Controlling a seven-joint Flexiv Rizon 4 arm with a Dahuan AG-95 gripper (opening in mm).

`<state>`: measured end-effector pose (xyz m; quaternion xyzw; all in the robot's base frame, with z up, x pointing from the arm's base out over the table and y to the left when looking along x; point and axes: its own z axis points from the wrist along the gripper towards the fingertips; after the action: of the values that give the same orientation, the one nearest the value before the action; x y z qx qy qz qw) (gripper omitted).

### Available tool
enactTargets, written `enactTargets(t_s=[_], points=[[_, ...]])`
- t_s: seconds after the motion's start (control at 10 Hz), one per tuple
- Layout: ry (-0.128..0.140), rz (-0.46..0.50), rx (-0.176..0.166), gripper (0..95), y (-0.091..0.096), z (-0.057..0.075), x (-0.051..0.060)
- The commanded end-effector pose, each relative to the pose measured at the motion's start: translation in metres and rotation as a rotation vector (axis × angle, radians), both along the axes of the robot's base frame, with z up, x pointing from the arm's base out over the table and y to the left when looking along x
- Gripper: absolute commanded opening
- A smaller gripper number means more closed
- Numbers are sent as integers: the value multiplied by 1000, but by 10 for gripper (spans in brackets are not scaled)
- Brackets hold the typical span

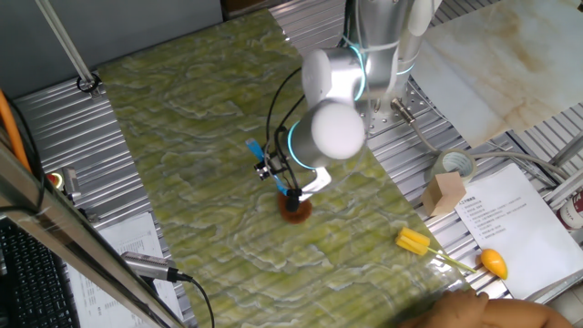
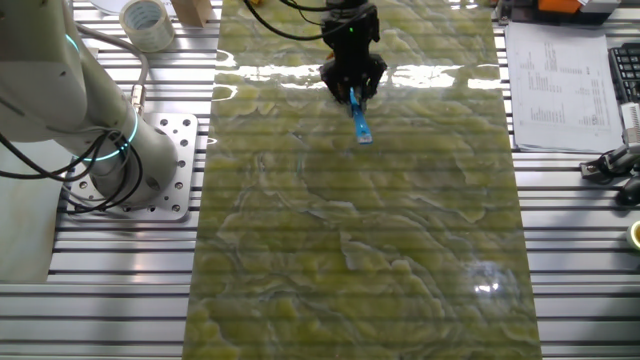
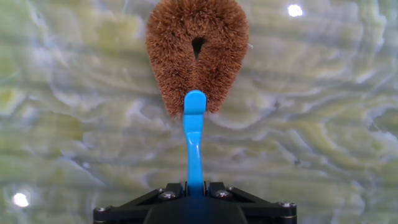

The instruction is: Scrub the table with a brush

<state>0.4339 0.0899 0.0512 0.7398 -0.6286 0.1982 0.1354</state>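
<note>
The brush has a thin bright-blue handle (image 3: 194, 143) and a round brown-orange bristle head (image 3: 198, 53). My gripper (image 3: 194, 190) is shut on the handle's middle, the jaws tight on both its sides. The bristle head rests on the green-yellow marbled table (image 3: 323, 124). In one fixed view the gripper (image 1: 281, 175) holds the handle tilted, with the head (image 1: 294, 210) down on the table (image 1: 182, 164) near its middle. In the other fixed view the gripper (image 2: 351, 78) is at the table's far end (image 2: 350, 250), the blue handle (image 2: 360, 122) sticking out toward the camera.
A yellow-headed tool with an orange end (image 1: 446, 255) lies at the table's right edge. A tape roll (image 1: 453, 167) and a wooden block (image 1: 444, 193) stand on the ribbed metal beside paper sheets (image 1: 501, 219). A white marble slab (image 1: 492, 64) lies behind.
</note>
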Motion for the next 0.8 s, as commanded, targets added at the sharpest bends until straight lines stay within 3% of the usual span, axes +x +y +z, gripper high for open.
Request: enactTargets(t_s=[0.1,0.5,0.8], points=[[4,16,3,0,-10,-2,11],[14,31,9,0,-17,-3,16],[14,14,16,0,-12,-6,9]])
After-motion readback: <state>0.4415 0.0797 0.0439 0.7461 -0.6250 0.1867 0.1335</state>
